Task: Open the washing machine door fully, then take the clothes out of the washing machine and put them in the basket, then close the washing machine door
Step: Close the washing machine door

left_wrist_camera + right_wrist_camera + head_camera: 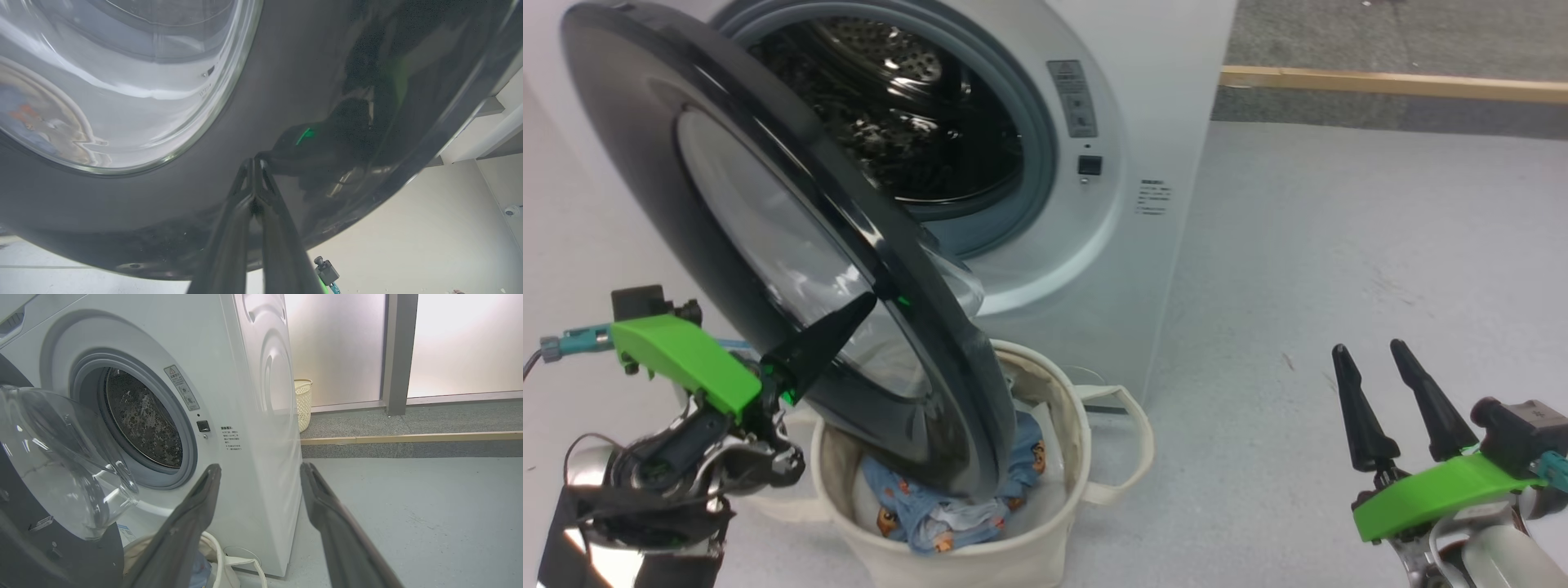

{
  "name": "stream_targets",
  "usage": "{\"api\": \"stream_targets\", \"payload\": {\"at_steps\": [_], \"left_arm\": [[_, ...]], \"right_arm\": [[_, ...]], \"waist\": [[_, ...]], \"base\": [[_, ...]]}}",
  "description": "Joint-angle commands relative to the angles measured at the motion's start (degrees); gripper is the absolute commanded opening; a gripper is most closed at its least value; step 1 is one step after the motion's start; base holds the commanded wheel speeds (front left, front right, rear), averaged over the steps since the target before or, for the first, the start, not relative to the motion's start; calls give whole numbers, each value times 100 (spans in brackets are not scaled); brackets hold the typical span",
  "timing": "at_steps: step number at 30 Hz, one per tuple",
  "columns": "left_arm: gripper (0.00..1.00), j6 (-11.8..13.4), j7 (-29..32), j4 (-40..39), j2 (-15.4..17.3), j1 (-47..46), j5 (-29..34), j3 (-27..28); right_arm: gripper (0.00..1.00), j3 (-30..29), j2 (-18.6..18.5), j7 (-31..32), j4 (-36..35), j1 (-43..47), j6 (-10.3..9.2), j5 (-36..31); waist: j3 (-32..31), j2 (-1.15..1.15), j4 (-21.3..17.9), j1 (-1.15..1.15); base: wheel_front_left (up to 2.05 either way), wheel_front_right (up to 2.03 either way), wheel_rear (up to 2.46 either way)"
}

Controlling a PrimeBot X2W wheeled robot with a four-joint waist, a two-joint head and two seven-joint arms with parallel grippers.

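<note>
**Head view:** the left gripper, fingers pressed together on nothing, is touching the glossy black rim of the large round glass-centred washing machine door at centre frame. The door is hanging half-open above the round cream canvas basket at bottom centre, where the light blue bear-print clothes are lying. The right gripper is waiting wide open and empty at lower right.

**Left wrist view:** the closed tips are bearing on slick gloss, likely risking a slip.

**Right wrist view:** the white front-loading washing machine is gaping at left. A door swinging shut could be catching the basket's edge.
</note>
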Motion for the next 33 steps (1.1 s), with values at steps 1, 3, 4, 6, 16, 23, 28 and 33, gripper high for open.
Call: {"api": "stream_targets", "payload": {"at_steps": [1,3,4,6,16,23,28,33], "left_arm": [[0,-101,-53,-162,73,-386,64,237],[0,-172,-113,-73,35,-439,97,219],[0,-201,-150,-26,12,-466,110,217],[0,-257,-195,70,-18,-509,128,210],[0,-428,-308,309,-25,-527,168,261],[100,-551,-394,292,108,-306,325,295],[100,-869,-641,144,298,-94,718,249],[100,-1470,-1422,-88,582,229,1794,15]], "right_arm": [[100,34,-125,-71,-167,-208,31,-15],[100,32,-126,-71,-169,-219,31,-13],[100,31,-126,-71,-170,-222,31,-12],[100,47,-124,-71,-167,-229,31,-12],[100,30,-157,-71,-164,-158,31,10],[100,1,-163,-71,-175,-105,31,27],[100,-40,-172,-71,-194,-73,31,18],[100,-103,-186,-71,-217,-16,31,6]], "waist": [[19,0,-98,0],[24,0,-161,0],[26,0,-188,0],[16,0,-249,0],[-7,0,-297,0],[-33,0,-116,0],[-48,0,-33,0],[-52,0,54,0]], "base": [[0,0,0],[0,0,0],[0,0,0],[0,0,0],[0,0,0],[0,0,0],[0,0,0],[0,0,0]]}}
